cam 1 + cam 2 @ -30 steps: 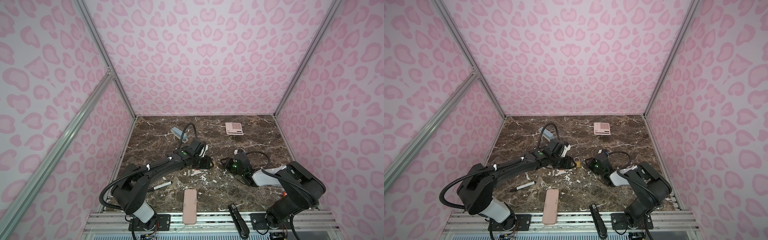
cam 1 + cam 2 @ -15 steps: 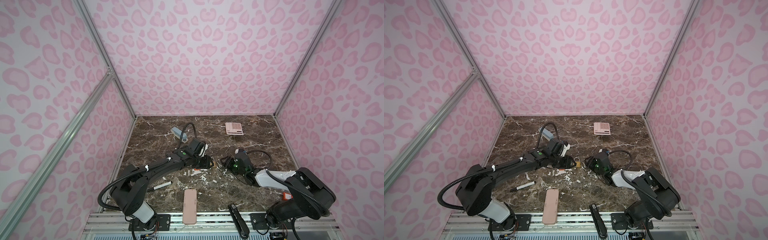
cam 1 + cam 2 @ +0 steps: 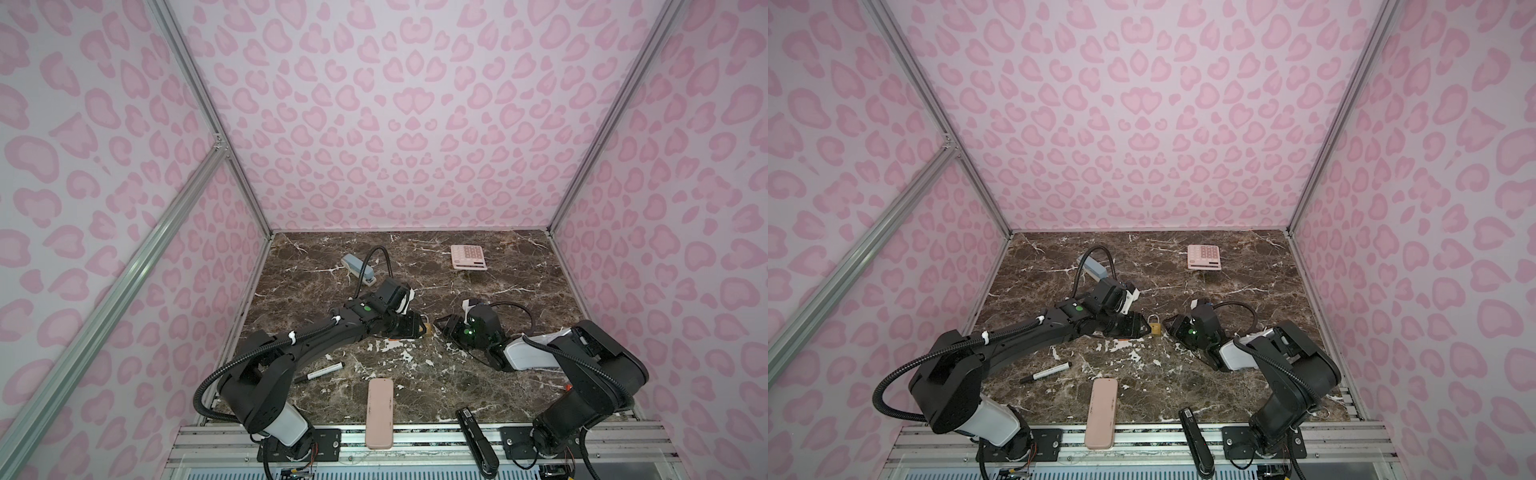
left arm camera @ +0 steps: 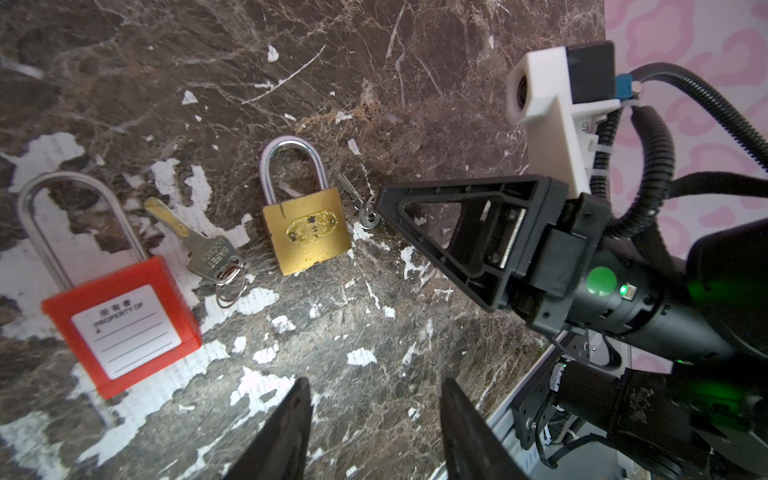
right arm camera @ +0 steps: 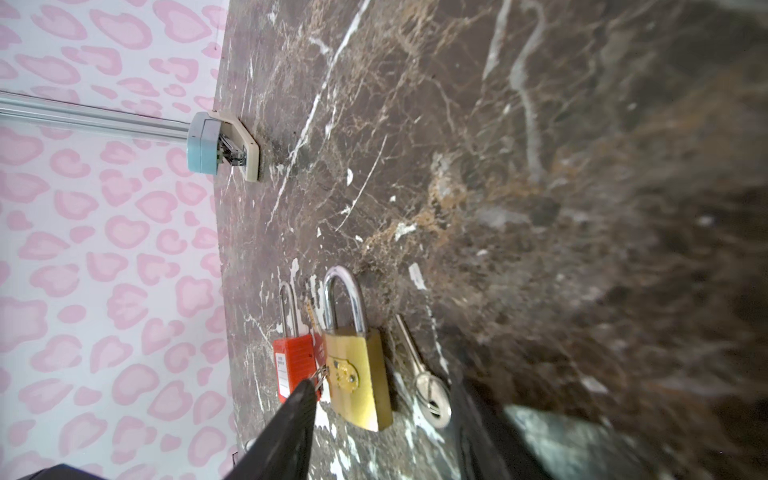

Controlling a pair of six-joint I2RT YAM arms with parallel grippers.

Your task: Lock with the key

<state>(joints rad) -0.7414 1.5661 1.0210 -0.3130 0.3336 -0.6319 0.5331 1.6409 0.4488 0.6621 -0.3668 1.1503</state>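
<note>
Hovering low on the left of the brass padlock, the left gripper has its jaws spread with nothing between them. It looks parked there to steady the lock body once a key goes in, though that is only my reading.

A red padlock lies flat on that same side of the brass padlock, near it but apart. A larger key on a ring lies between the two locks. Both seem to be bystanders, since neither gripper points at them.

The brass padlock itself lies face up on the marble table, its shackle end turned away from the arms' bases. Whether the shackle is latched I cannot tell.

Just beside the brass padlock, on its right, lies the small silver key, flat and unheld. The right gripper sits low on the right of the brass padlock, jaws parted and empty. One fingertip is at the key's head, touching or nearly so. Lying that flat, the key offers little edge to pinch, which probably explains the shallow, sideways pose.
</note>
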